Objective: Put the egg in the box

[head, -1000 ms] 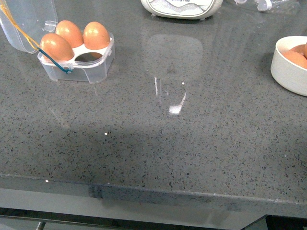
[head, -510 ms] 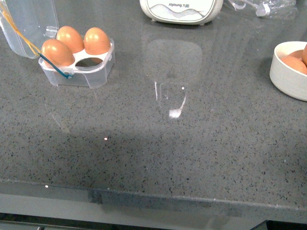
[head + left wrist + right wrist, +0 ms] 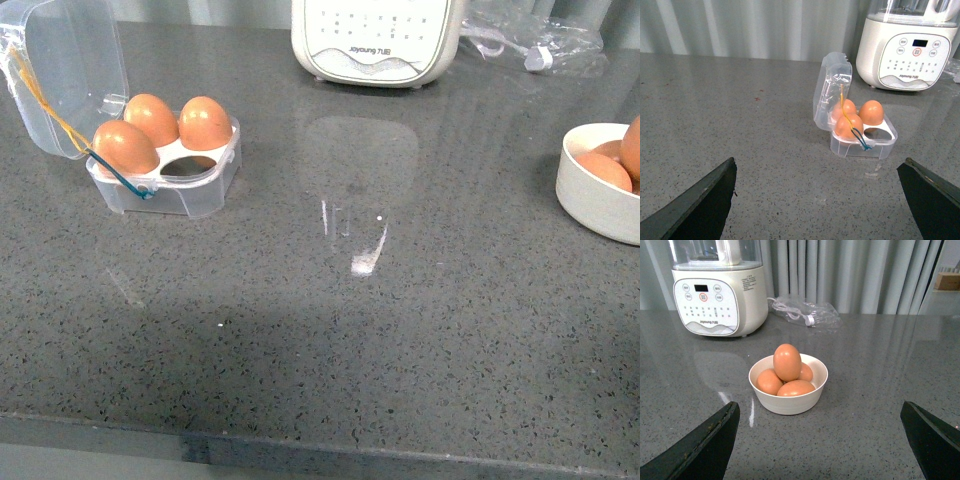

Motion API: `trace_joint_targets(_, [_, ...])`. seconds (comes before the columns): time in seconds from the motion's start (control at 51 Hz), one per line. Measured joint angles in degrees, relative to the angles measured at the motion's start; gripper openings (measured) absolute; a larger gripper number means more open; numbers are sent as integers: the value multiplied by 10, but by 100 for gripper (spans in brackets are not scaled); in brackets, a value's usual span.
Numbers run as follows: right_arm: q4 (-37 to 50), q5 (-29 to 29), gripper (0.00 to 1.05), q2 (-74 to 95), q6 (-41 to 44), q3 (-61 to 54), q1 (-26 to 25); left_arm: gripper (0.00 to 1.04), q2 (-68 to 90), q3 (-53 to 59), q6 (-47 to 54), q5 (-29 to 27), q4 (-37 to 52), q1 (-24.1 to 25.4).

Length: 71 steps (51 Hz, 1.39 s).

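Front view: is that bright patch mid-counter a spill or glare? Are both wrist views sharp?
Front view: the bright patch looks like glare, just below the pale reflection of the appliance on the glossy counter. Left wrist view: box sharp. Right wrist view: bowl and eggs sharp.

A home kitchen, shown by speckled grey stone countertop [image 3: 400, 330], white Joyoung blender [image 3: 717, 295], bowl [image 3: 788, 404] of eggs [image 3: 787, 361]

Bowl [image 3: 597, 205] runs off the front view's right edge. Appliance [image 3: 375, 40] is cut by the top edge in all views; its button labels are too small to read.
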<state>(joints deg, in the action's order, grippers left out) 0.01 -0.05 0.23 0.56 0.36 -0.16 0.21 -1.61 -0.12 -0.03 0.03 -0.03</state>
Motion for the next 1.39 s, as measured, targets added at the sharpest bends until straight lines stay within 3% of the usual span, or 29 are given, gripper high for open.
trace_joint_targets(0.137, [-3,7,97,2,-4,1,2,98,0,0,0,0,0,0])
trace_joint_targets(0.196, [-112,118,97,61,-54,50,40,98,0,0,0,0,0,0])
trace_joint_targets(0.294, [-129,139,97,119,-83,84,42,98,0,0,0,0,0,0])
trace_joint_targets(0.431, [-54,77,97,189,-89,133,-2,98,0,0,0,0,0,0])
trace_joint_targets(0.549, [69,24,97,321,-80,202,-56,98,0,0,0,0,0,0])
trace_joint_targets(0.706, [179,7,97,531,-52,304,-76,98,0,0,0,0,0,0])
trace_joint_targets(1.02, [150,-30,97,767,21,440,-21,98,0,0,0,0,0,0])
trace_joint_targets(1.118, [129,-74,97,803,46,459,-4,98,0,0,0,0,0,0])
trace_joint_targets(1.392, [125,-121,97,833,54,461,-10,98,0,0,0,0,0,0])
